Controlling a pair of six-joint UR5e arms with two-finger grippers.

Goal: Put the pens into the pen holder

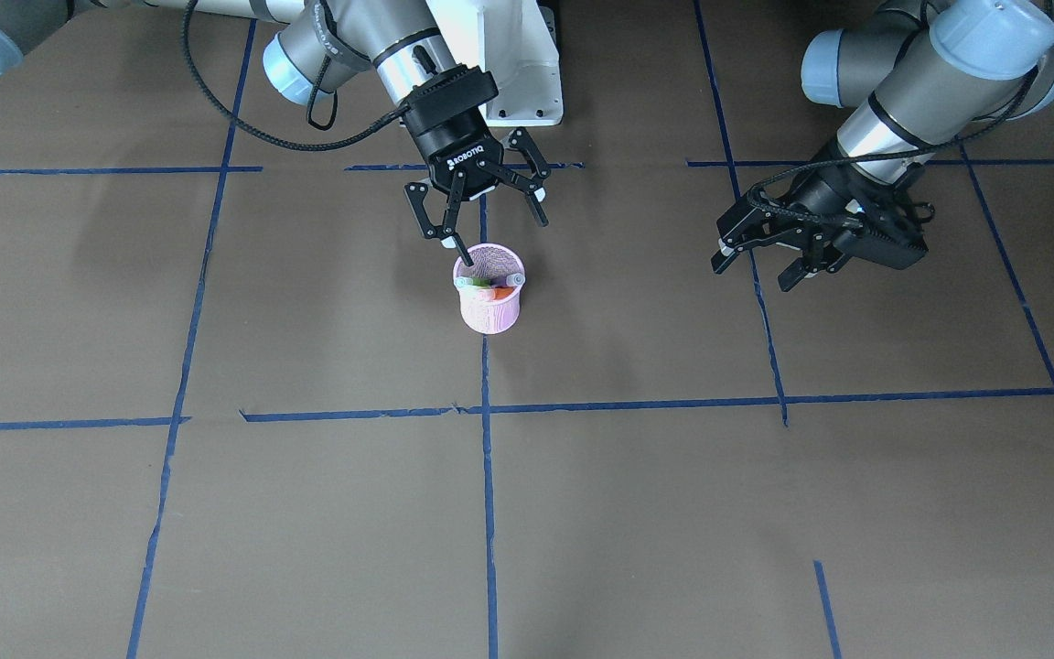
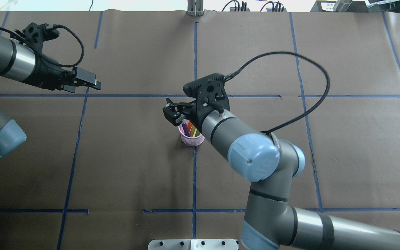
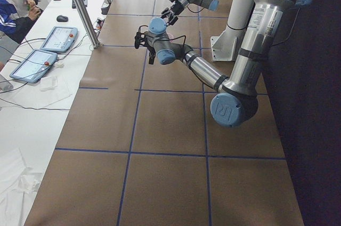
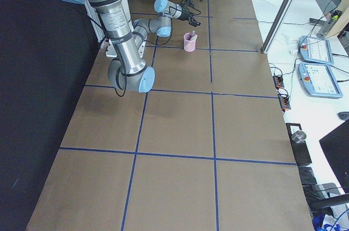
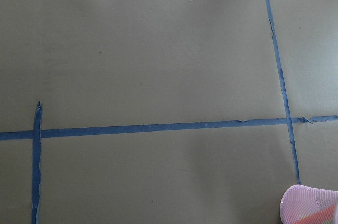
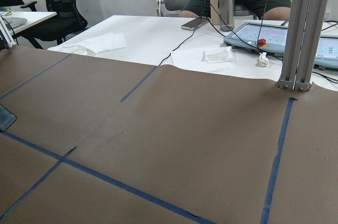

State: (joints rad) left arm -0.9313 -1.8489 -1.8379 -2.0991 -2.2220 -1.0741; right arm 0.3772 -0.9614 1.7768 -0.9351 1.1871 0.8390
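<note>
Pen holder (image 1: pixel 489 311) stands upright near mid-table, right on the blue tape line (image 1: pixel 488 476) that runs toward the robot. Pens (image 1: pixel 490 286) are in it: I make out purple, green and orange bodies plus pale caps. They lean rather than stand straight, long axes tilted across the mouth, caps poking past the rim. I can't count them for sure. No loose pen shows on the table (image 1: pixel 307 513) in any view, so I judge the collecting is about done.

Right gripper (image 1: pixel 495 233) hangs well above and a bit beyond the cup, pointing more sideways than down, jaws spread wide, nothing between them. The fingertips sit well above the rim, not touching it.

Left gripper (image 1: pixel 753 275) is well apart, off to the robot's left, fingers parted, holding nothing. Its wrist cam catches only the cup's edge in the bottom corner.

So the cup lies under and slightly robot-side of the right gripper, and the right arm is much nearer. Any retreat should go straight up, to avoid clipping the rim or the leaning caps and tipping the cup.
</note>
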